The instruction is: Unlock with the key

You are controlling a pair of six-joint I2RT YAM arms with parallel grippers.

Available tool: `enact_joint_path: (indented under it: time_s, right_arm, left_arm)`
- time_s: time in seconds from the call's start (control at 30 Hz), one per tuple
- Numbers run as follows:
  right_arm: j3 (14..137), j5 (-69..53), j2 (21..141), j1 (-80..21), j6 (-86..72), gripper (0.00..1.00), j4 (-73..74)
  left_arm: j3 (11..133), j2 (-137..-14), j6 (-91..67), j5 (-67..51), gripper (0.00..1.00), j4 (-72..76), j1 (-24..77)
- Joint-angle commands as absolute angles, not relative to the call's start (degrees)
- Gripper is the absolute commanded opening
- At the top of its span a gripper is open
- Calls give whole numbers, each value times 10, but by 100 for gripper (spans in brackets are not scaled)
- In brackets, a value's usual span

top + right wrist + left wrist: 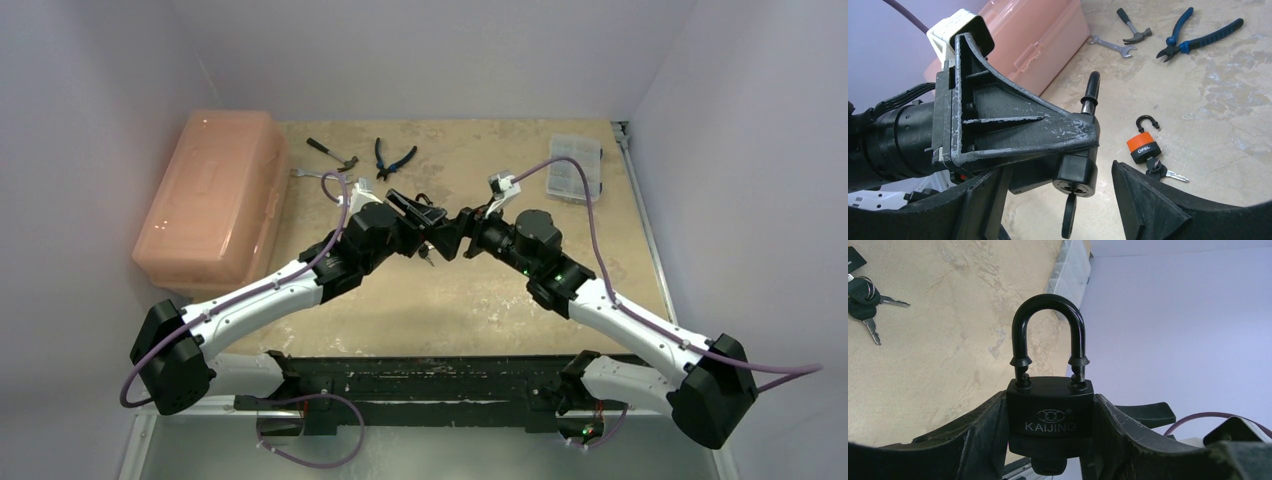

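My left gripper (pixel 1050 407) is shut on a black KAIJING padlock (pixel 1050 410) and holds it by the body above the table, shackle pointing away from the wrist. In the right wrist view the padlock's (pixel 1075 170) underside shows, with a black key (pixel 1068 220) stuck in the keyhole and hanging down. My right gripper (pixel 1058 175) is open, with one finger on each side of the key and neither touching it. In the top view both grippers meet at mid-table, left (pixel 420 215) and right (pixel 455 235).
An orange OPEL padlock (pixel 1140 146) with a bunch of keys (pixel 1163 172) lies on the table. A pink box (pixel 215 195) stands at the left. A hammer (pixel 1133 27), a wrench (pixel 1110 46), blue pliers (pixel 1198 35) and a clear organizer (pixel 575 165) lie at the back.
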State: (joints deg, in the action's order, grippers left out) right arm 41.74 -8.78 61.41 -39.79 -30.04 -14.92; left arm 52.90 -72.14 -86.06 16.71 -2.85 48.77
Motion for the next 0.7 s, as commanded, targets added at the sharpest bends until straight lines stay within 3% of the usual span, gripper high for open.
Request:
enact_joint_path:
  time_s: [0.0, 0.3, 0.67]
  right_arm:
    - [411, -19, 615, -424, -298, 82, -200]
    - [370, 90, 609, -437, -314, 77, -269]
    - [382, 114, 644, -446, -322, 70, -301]
  left_arm:
    - [537, -699, -898, 163, 0, 58, 488]
    - [532, -689, -915, 155, 0, 59, 488]
    - [515, -691, -920, 150, 0, 82, 488]
